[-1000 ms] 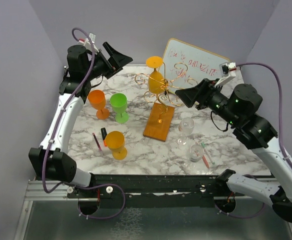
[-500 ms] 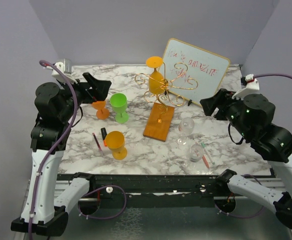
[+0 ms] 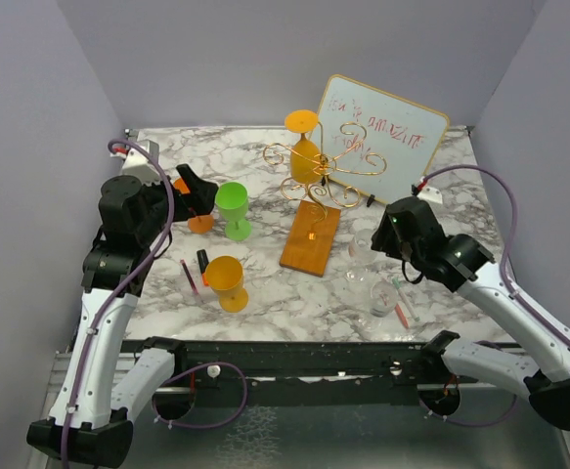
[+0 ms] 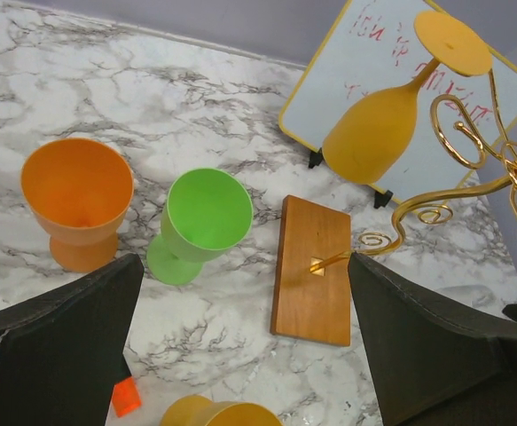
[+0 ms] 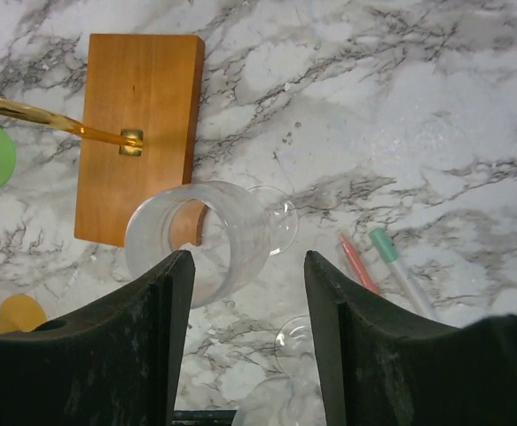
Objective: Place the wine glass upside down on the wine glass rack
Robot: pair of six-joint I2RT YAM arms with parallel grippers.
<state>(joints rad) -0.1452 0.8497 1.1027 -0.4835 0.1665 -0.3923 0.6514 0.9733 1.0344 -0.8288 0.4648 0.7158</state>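
Observation:
The wine glass rack (image 3: 321,174), gold wire on a wooden base (image 4: 316,266), stands mid-table. A yellow-orange wine glass (image 3: 304,152) hangs upside down on it, also seen in the left wrist view (image 4: 380,126). My right gripper (image 5: 245,266) hovers open above a clear wine glass (image 5: 200,238) that stands beside the base (image 5: 138,133). That glass lies partly behind the left finger, untouched. A second clear glass (image 5: 304,359) is lower down. My left gripper (image 4: 245,266) is open and empty, high over the green glass (image 4: 200,222).
An orange glass (image 4: 76,200) and a yellow glass (image 3: 227,281) stand on the left side. A whiteboard (image 3: 382,137) leans behind the rack. Markers (image 5: 391,266) lie right of the clear glasses. A red pen (image 3: 189,277) and a small black object (image 3: 203,260) lie near the yellow glass.
The left arm drew back from the far left corner toward the near left. The right arm swung down from beside the rack to above the clear glasses, and its jaws narrowed slightly.

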